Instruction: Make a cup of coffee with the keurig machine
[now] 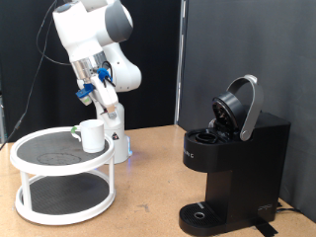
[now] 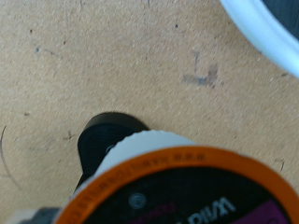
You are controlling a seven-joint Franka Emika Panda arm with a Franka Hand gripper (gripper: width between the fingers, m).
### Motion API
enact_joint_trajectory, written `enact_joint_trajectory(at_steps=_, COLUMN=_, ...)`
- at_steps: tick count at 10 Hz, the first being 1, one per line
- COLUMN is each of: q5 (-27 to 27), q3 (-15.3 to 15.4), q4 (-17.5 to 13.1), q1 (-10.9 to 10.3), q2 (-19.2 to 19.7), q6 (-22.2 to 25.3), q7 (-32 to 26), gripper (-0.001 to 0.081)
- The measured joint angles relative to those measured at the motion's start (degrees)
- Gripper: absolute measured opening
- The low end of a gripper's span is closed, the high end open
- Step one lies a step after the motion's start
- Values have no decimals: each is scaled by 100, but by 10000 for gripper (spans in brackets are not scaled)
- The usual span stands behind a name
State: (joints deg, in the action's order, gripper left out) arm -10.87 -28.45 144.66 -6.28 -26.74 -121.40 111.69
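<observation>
The keurig machine (image 1: 232,158) stands at the exterior view's right, black and boxy, with its rounded lid raised and the pod chamber showing. The white cup (image 1: 92,135) sits on the top tier of a round white shelf (image 1: 44,163) at the exterior view's left. My gripper (image 1: 110,113) points down just right of the shelf, high over the table and beside the cup. In the wrist view my gripper (image 2: 177,191) is shut on a coffee pod (image 2: 187,177) with a white body, orange rim and purple lid. A dark finger (image 2: 105,140) shows beside the pod.
The two-tier shelf's white rim (image 2: 266,28) crosses a corner of the wrist view. The brown tabletop (image 1: 148,188) lies between shelf and machine. A dark screen (image 1: 247,49) stands behind the machine. Cables hang behind the arm.
</observation>
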Motion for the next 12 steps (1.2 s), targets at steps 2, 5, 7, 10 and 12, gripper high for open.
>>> enact_joint_trajectory(at_steps=2, q5=-312, q3=13, q4=-69, q1=-52, q2=-8, q6=4, q7=-4, gripper=441)
enact_joint_trajectory(at_steps=5, q5=-622, q3=134, q4=-315, q1=-188, q2=-8, q6=228, q7=88, gripper=441)
enact_joint_trajectory(at_steps=7, q5=-912, q3=242, q4=-503, q1=-329, q2=-10, q6=390, q7=117, gripper=441)
enact_joint_trajectory(at_steps=10, q5=-1287, q3=411, q4=-769, q1=-478, q2=-12, q6=429, q7=321, gripper=441)
enact_joint_trajectory(at_steps=12, q5=-1404, q3=491, q4=-978, q1=-557, q2=2, q6=573, q7=463, gripper=441)
